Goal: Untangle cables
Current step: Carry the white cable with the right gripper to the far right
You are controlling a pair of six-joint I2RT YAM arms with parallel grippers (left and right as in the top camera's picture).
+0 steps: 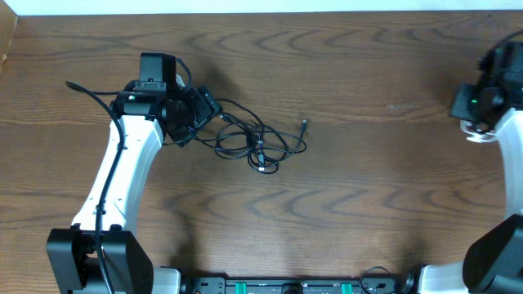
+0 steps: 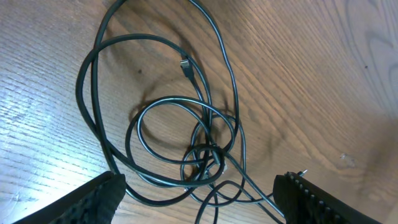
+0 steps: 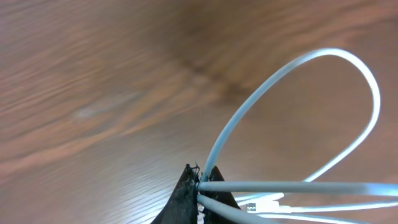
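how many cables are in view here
2 for sure: a black tangle on the table by the left gripper, possibly several cords, and a white cable pinched in the right gripper.

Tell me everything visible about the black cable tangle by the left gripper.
The black cable tangle is thin, glossy, rubbery-looking cord lying flat on the wooden table. Several loops overlap and cross in one tight cluster. One plug end lies among the loops; a second plug end sticks out on the side away from the gripper. The open left gripper is above it; whether they touch is unclear.
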